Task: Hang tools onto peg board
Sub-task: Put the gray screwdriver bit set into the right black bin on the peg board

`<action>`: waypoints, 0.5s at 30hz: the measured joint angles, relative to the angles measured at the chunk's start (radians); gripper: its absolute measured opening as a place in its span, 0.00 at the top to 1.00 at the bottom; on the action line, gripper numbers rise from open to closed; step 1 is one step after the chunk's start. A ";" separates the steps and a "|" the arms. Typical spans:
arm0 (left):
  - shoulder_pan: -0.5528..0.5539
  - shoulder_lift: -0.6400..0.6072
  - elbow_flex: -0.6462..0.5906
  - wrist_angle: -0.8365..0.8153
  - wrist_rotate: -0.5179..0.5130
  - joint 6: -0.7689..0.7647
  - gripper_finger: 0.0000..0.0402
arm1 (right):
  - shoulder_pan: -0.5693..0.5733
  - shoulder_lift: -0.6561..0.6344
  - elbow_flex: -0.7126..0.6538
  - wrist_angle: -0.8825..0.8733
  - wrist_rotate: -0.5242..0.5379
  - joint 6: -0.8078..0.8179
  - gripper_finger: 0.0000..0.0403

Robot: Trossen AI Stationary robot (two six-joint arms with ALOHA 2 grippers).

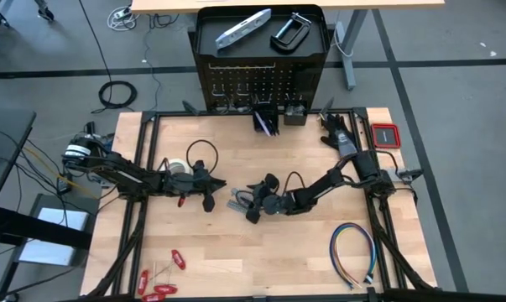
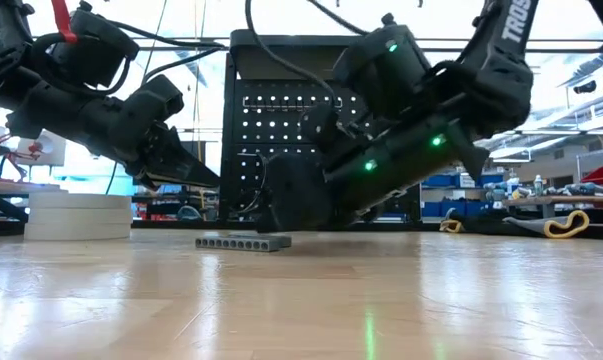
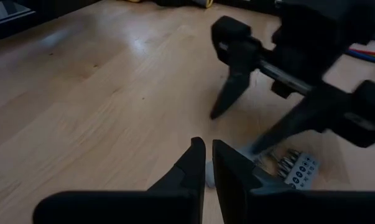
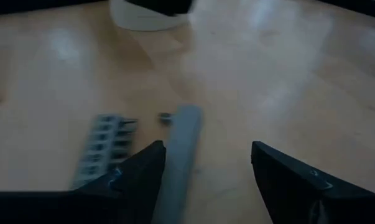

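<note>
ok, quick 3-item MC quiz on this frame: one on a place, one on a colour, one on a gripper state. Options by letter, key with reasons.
1. Where does the black C-clamp lie?
A. on the peg board top tray
B. on the table
C. in a gripper

2. What colour is the small flat case by the table's edge?
A. blue
B. red
C. white

3. How do the right gripper fingers stand?
A. shut
B. spread apart
C. out of view

Key: 1 A, high view shows it beside the silver bar tool; 2 B, plainly red; 3 B, wide gap in the right wrist view.

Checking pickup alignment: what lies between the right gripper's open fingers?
In the right wrist view, a grey metal bar lies on the table between the right gripper's fingers, nearer one finger; a grey bit holder lies just outside them.
</note>
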 joint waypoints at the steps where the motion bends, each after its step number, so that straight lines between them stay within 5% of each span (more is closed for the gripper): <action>1: 0.000 0.000 0.000 0.000 0.000 0.000 0.91 | -0.009 0.000 0.000 -0.010 -0.001 -0.001 0.38; 15: 0.000 0.000 0.000 0.001 0.000 0.002 0.91 | -0.019 -0.003 0.000 0.078 -0.096 -0.021 0.38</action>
